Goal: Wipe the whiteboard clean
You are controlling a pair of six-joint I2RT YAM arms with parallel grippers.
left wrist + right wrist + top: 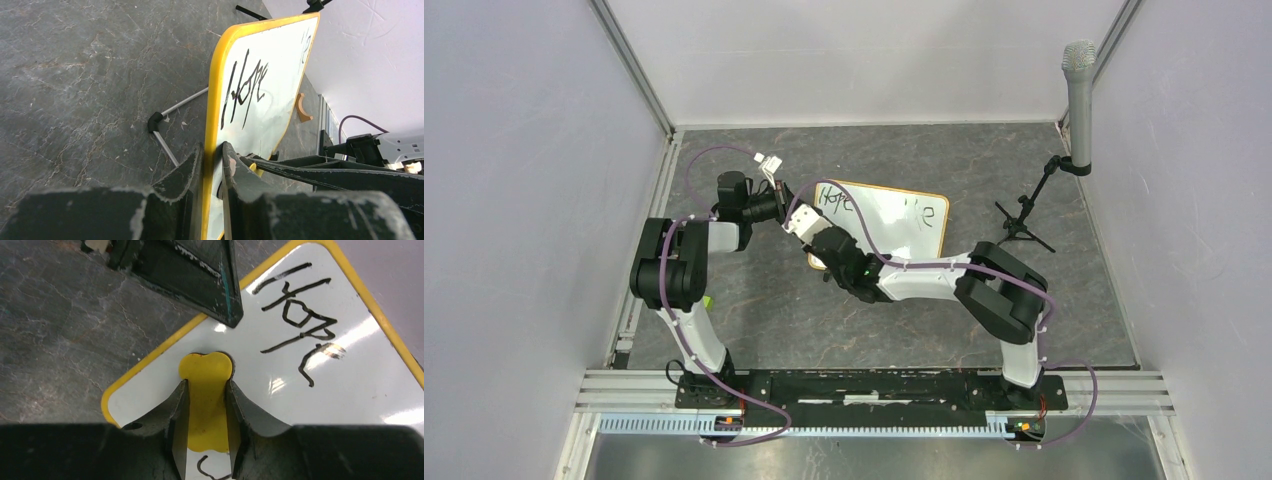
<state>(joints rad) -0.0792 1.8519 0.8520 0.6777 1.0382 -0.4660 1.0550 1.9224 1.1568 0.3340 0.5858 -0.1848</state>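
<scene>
The whiteboard (pixel 904 222) has a yellow-orange frame and black writing "Hope" (pixel 245 90) at its left end. It stands tilted up off the table. My left gripper (pixel 796 216) is shut on the board's left edge, one finger on each face (pixel 212 156). My right gripper (pixel 832 252) is shut on a yellow eraser (pixel 207 385). The eraser is pressed on the white surface (pixel 325 390) near the lower left corner, just below the writing (pixel 300 310). A left finger (pixel 200 275) shows above the eraser in the right wrist view.
A grey microphone (pixel 1079 90) on a small black tripod (pixel 1022 222) stands at the back right, close to the board's right end. A metal rod with a black elbow (pixel 159 125) lies behind the board. An orange clip (pixel 301 107) lies on the table. Walls enclose the dark marbled table.
</scene>
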